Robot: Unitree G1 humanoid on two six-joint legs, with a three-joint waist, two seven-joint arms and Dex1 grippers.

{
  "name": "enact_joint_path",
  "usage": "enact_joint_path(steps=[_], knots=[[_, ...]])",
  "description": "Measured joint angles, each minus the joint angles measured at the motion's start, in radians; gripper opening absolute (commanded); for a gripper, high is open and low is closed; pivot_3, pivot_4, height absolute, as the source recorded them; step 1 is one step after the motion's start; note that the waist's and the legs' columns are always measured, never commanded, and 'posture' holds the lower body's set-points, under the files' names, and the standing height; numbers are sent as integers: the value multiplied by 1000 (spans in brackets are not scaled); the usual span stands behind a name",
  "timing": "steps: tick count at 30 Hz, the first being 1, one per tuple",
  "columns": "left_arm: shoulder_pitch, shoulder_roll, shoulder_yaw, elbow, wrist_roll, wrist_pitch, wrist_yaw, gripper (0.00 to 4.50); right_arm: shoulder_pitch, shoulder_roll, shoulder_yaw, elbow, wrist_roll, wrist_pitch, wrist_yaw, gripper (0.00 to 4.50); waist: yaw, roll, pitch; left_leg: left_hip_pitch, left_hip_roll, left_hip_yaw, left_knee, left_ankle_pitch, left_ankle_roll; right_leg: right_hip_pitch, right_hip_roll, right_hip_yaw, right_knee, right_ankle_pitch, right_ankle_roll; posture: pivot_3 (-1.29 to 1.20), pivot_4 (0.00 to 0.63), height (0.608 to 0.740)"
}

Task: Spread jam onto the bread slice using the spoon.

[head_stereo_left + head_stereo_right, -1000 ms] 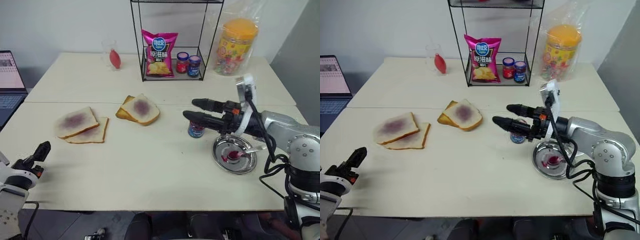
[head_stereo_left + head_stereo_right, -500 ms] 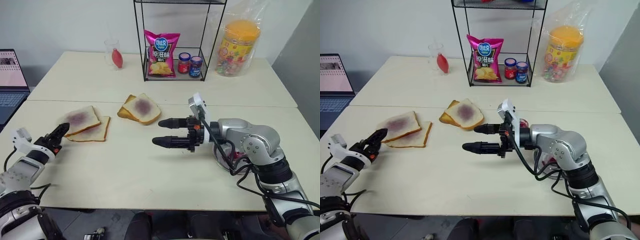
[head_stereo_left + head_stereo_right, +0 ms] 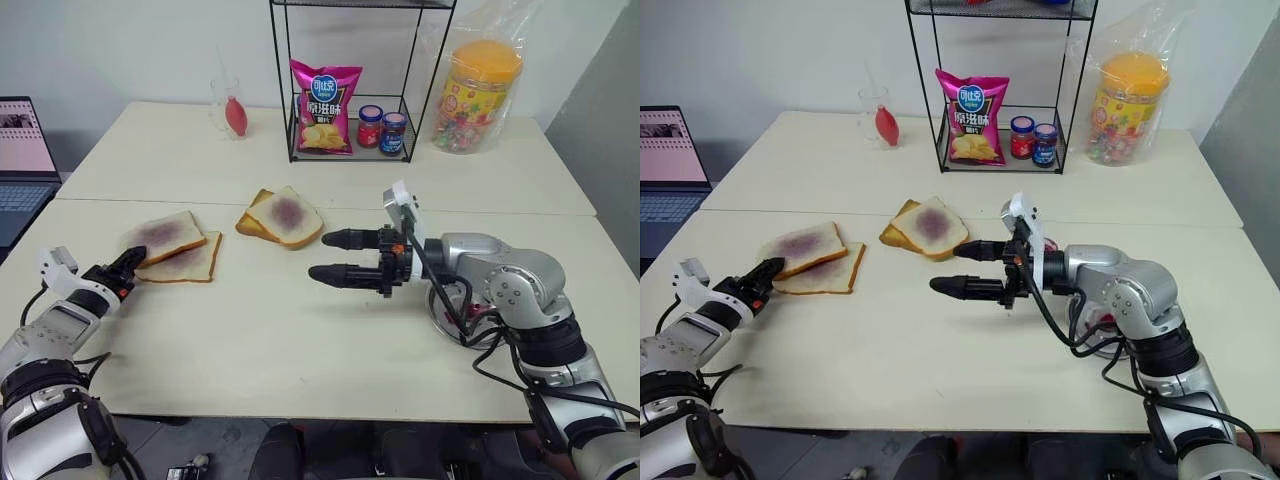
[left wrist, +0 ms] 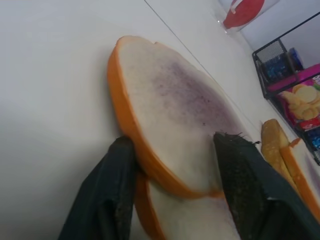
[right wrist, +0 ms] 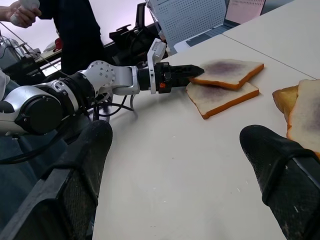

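Up close from the left wrist: left gripper (image 4: 175, 145) closing around a corner of the bread slice (image 4: 170, 110), one finger against the crust, the other on the purple-stained top. Rests on a second slice (image 3: 197, 266) near the counter's (image 3: 250, 330) left side.

From the right wrist: same closing gripper seen side-on, plus a person (image 5: 75, 30) standing beyond the counter edge.

From the head: right gripper (image 3: 320, 256) wide open, holding nothing, level above bare counter, just in front of the stacked pair (image 3: 285, 217). Leaves broad free surface between both grippers and along the near edge.
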Motion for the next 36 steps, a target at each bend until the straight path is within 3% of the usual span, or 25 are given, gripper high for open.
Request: enact_joint_path(steps=[4,9,22,28,36], knots=[[1,0,4,-9,2,1,4,750,3,9,0,0,-10,-3,-4,4500,0,0,0,-1,0,-3,0,0,0,0,0,-3,0,0,0,0,150,740],[-3,21,7,-36,5,-4,15,16,4,22,-12,-11,-21,-19,-17,4500,-2,0,0,-2,1,-7,0,0,0,0,0,-9,0,0,0,0,150,740],[-94,145,0,-357,-91,227,-12,16,45,72,-101,-58,-65,-85,-121,4500,-3,0,1,-6,-1,-11,0,0,0,0,-2,-12,0,0,-1,0,150,740],[-137,164,-57,-314,-62,229,-47,16,64,75,-135,-78,-62,-80,-153,4500,-6,2,2,-5,0,-11,0,0,0,-1,-1,-12,0,0,-1,0,150,740],[-187,136,-33,-286,-111,281,-67,16,66,76,-148,-80,-61,-68,-177,4500,-6,2,2,-8,0,-11,1,0,0,-3,-1,-12,0,0,-1,0,150,740]])
